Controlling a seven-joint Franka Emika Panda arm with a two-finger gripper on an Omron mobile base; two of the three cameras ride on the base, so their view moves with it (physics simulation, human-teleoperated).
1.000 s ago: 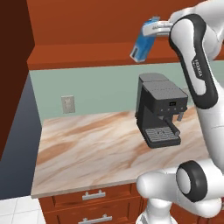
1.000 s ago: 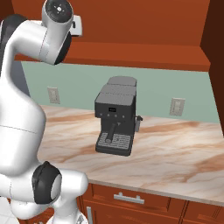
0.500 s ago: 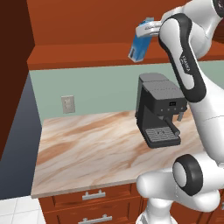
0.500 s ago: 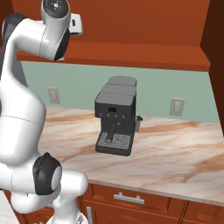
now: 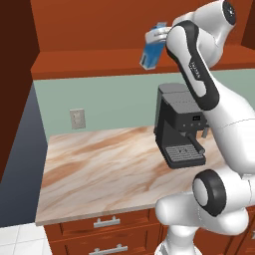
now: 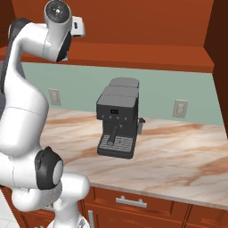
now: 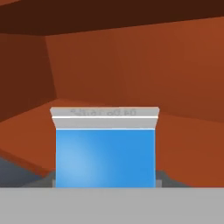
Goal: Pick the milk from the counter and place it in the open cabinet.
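The milk [image 5: 150, 55], a small blue carton with a pale top, hangs tilted in the air in front of the open cabinet [image 5: 99, 22], just above the front edge of its thick bottom shelf [image 5: 94, 65]. My gripper [image 5: 157, 37] is shut on the carton's upper part. In the hand view the milk [image 7: 105, 153] sits between the dark fingertips [image 7: 162, 178], with the cabinet's red-brown back panel [image 7: 144, 74] and shelf floor straight behind it. From the right, the hand [image 6: 78, 27] juts toward the cabinet [image 6: 147, 26]. The island counter is out of view.
A black coffee machine [image 5: 178, 129] stands on a marbled top [image 5: 99, 169] over silver-handled drawers [image 5: 107, 222], directly under the arm. Wall sockets [image 5: 76, 118] sit on the green backsplash. A dark cabinet side [image 5: 15, 74] rises at the left.
The milk and hand have shifted slightly left toward the cabinet opening in the left base view, and the arm has bent further forward. The grip is unchanged.
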